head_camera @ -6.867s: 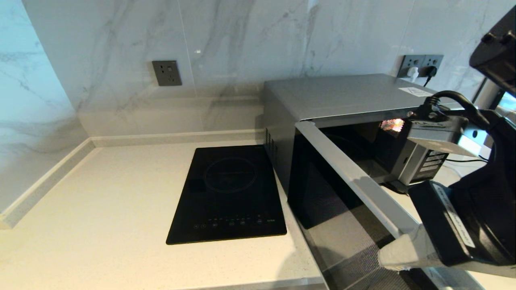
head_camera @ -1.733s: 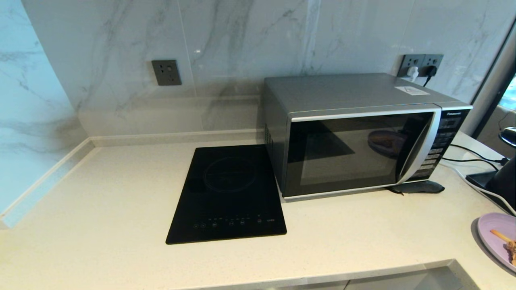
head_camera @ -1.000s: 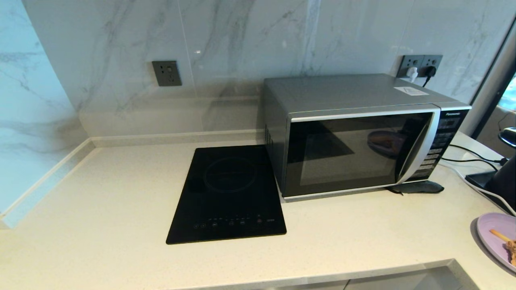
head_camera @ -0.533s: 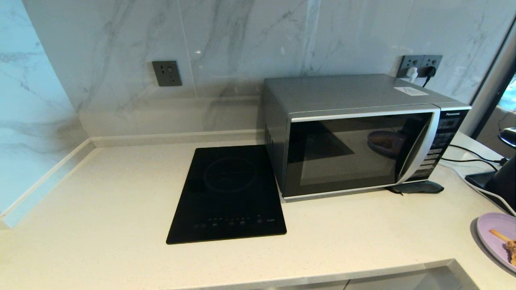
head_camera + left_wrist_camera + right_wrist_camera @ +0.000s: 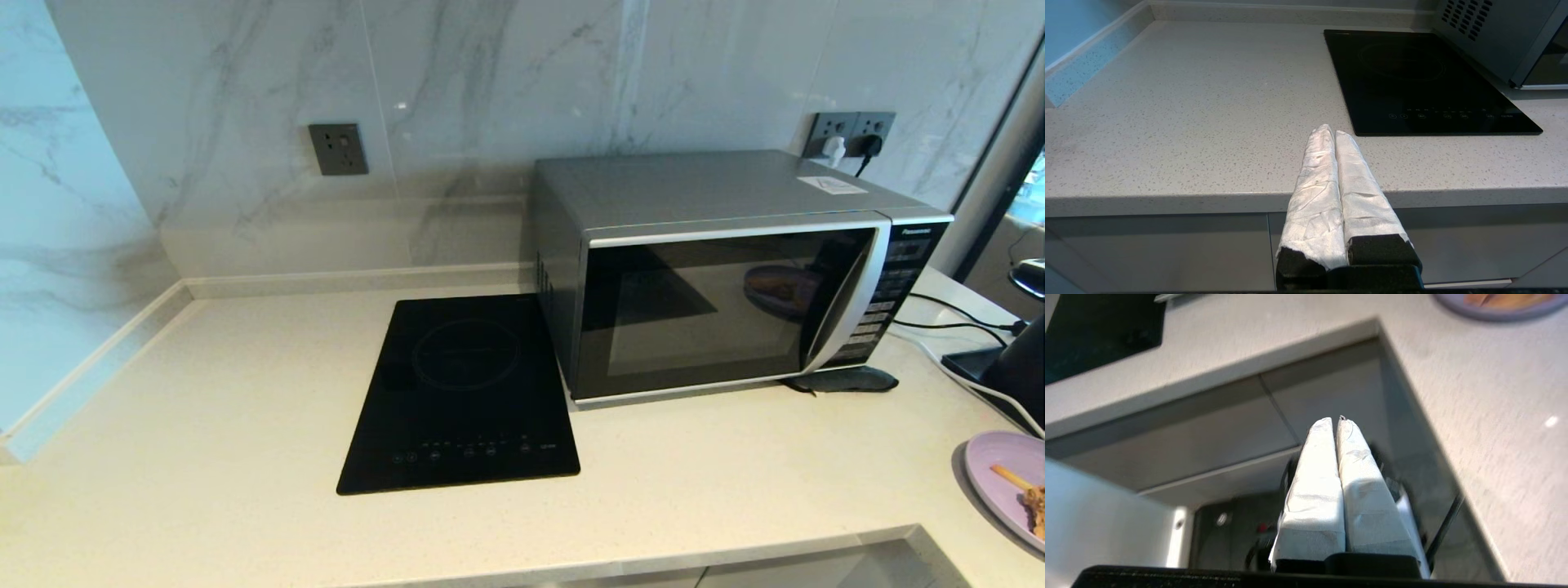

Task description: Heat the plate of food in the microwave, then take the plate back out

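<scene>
Seemingly light, rigid and slippery, the plate of food (image 5: 1006, 480) sits on the countertop (image 5: 245, 392) right of the shut microwave (image 5: 718, 269), best pinched at its rim, while left gripper (image 5: 1329, 131) and right gripper (image 5: 1332, 421) are closed, empty.

left hand (image 5: 1330, 132) closed, right hand (image 5: 1334, 422) closed — both empty
</scene>
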